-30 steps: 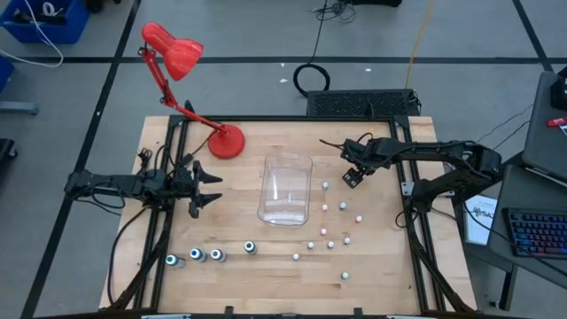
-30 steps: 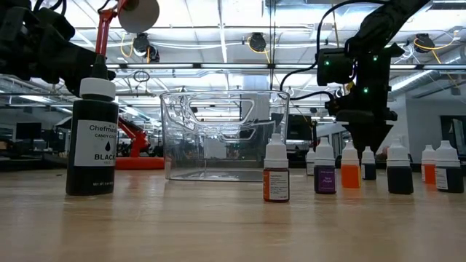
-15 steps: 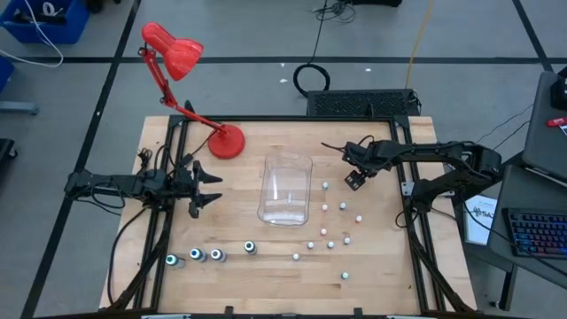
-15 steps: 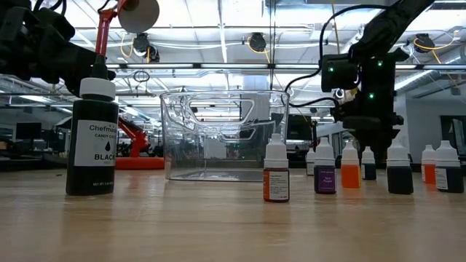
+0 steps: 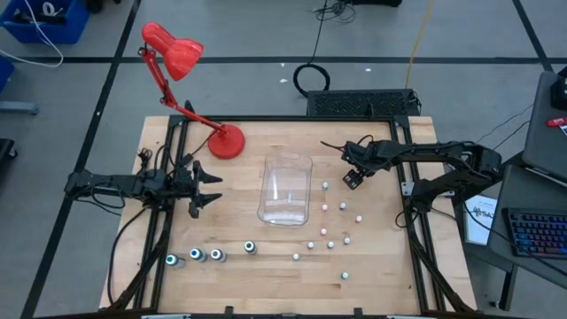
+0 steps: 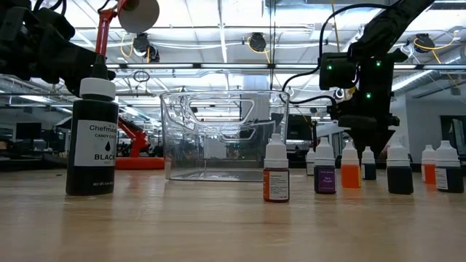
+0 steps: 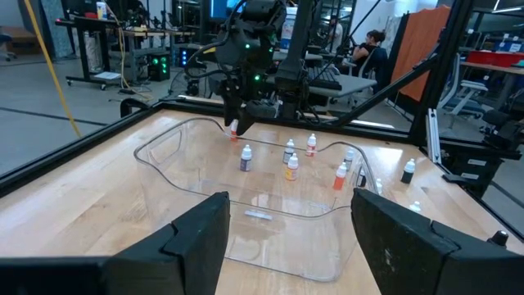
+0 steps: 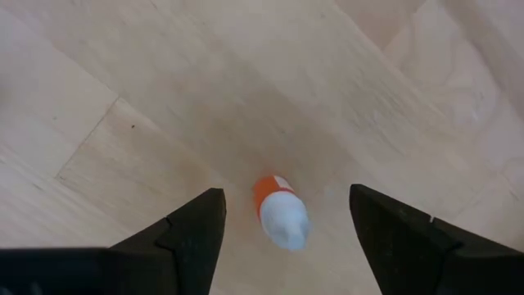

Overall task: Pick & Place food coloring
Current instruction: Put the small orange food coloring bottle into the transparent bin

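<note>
Hovering with my right gripper (image 8: 286, 238) spread wide, I saw the orange bottle (image 8: 281, 211) standing upright directly below, between my fingers; left gripper (image 5: 205, 187) idled released.

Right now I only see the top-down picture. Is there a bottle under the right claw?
Observer: Yes. The right wrist view shows an orange bottle with a white cap standing straight below the right claw.
Operator: Is the claw grabbing it?
Observer: No. Its fingers are open, one on each side of the bottle, and they do not touch it.
Operator: What colour is in the big bottle on the left?
Observer: In the low view the label on the big bottle reads BLACK.
</note>
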Available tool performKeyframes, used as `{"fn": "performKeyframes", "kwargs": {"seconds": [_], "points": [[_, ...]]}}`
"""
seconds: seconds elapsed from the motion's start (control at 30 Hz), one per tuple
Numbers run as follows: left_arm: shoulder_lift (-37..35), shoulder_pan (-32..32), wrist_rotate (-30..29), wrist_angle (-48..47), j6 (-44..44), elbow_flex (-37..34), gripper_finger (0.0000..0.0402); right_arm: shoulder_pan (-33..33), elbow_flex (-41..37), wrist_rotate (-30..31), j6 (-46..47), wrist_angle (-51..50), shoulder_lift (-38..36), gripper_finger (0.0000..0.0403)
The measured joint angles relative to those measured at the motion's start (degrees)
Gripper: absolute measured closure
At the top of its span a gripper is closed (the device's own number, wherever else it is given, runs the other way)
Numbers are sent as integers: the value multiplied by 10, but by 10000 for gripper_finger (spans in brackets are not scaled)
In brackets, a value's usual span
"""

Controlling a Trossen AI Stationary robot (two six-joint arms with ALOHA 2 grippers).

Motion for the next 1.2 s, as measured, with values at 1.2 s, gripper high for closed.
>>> {"fn": "performKeyframes", "kwargs": {"seconds": [1.2], "points": [[0,0,0,0,0,0,149,0,19,-10,0,-30,0,156]]}}
